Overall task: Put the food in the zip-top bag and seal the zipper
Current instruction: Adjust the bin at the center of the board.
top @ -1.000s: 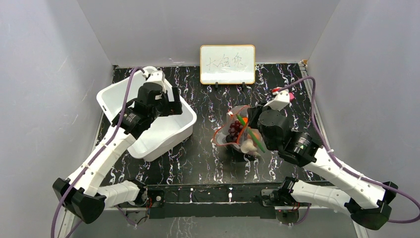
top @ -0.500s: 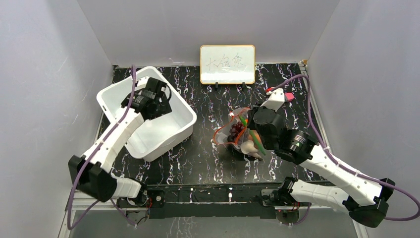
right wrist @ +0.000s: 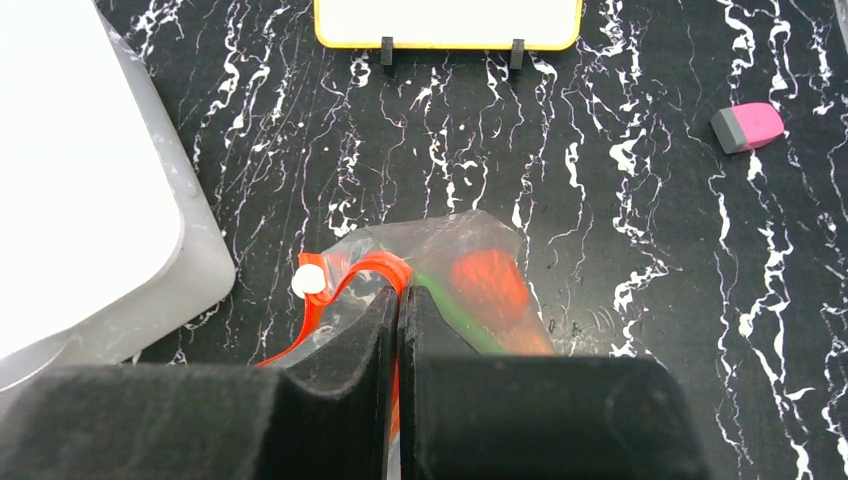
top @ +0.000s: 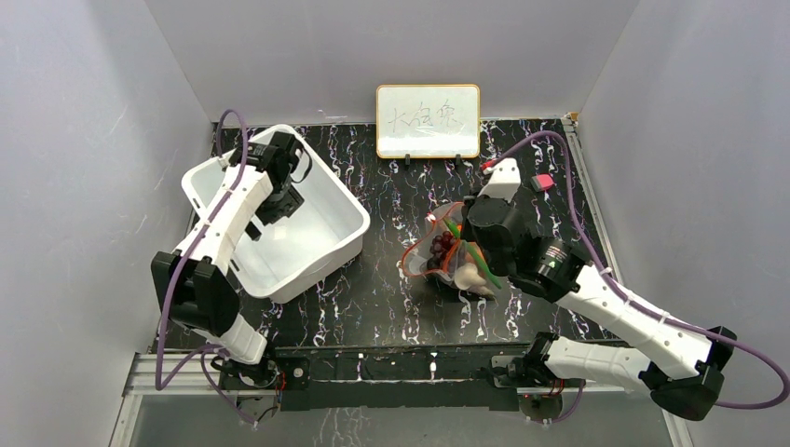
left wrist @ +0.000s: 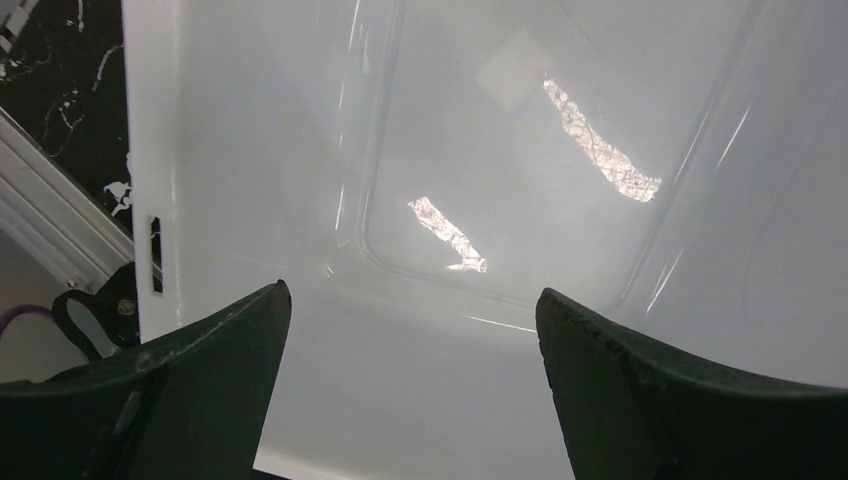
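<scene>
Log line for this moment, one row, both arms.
left gripper: open, empty, over white bin | right gripper: shut on zipper | food: inside zip-top bag | seal: mouth looks open

whiteboard (top: 428,121) writing illegible, bag (right wrist: 470,240) half hidden

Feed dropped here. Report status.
Left gripper open over white bin. Right gripper shut on zipper. Food in zip-top bag, mouth open. Nothing blocking.

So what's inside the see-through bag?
Dark purple grapes, a green stick-shaped piece, something orange and a whitish lump show through the bag. The right end effector, pinching its mouth, covers the rest, so more may be hidden.
</scene>
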